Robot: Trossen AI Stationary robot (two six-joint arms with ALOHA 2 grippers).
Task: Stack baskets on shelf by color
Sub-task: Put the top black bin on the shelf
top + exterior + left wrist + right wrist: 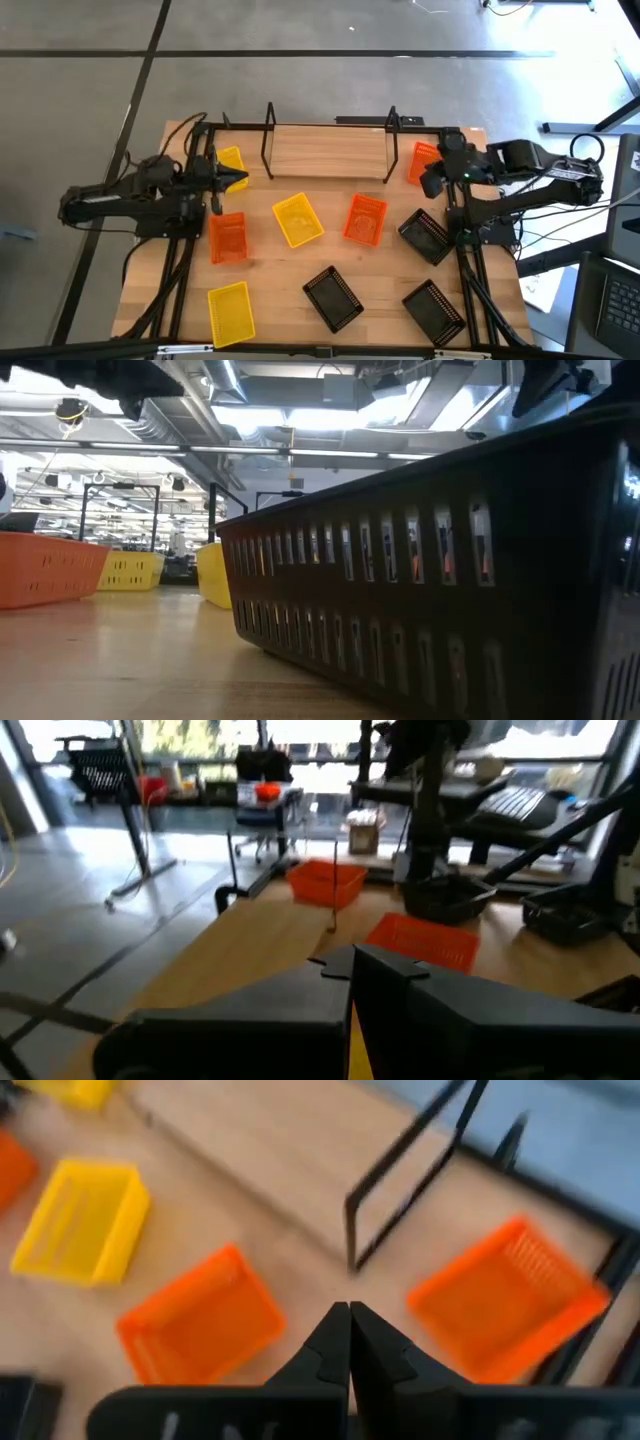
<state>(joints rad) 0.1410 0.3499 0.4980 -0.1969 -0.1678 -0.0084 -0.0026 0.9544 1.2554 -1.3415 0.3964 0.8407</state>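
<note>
The shelf [325, 150] stands at the table's far edge, with nothing on its wooden plank. Loose on the table lie three yellow baskets [298, 219] [231, 311] [230, 163], three orange baskets [227, 238] [365, 218] [424, 162] and three black baskets [333, 297] [433, 308] [425, 236], each on its base. My left gripper [240, 180] [350, 975] is shut, held level in the air beside the far-left yellow basket. My right gripper [432, 185] [348, 1320] is shut and slants down above the table, between two orange baskets [200, 1330] [505, 1305].
The shelf's black end loops [268, 135] [392, 135] stand upright at both ends of the plank. In the low view, a black basket [450, 590] sits close to the camera and fills the right half. Cables and a stand lie off the table's right edge [580, 230].
</note>
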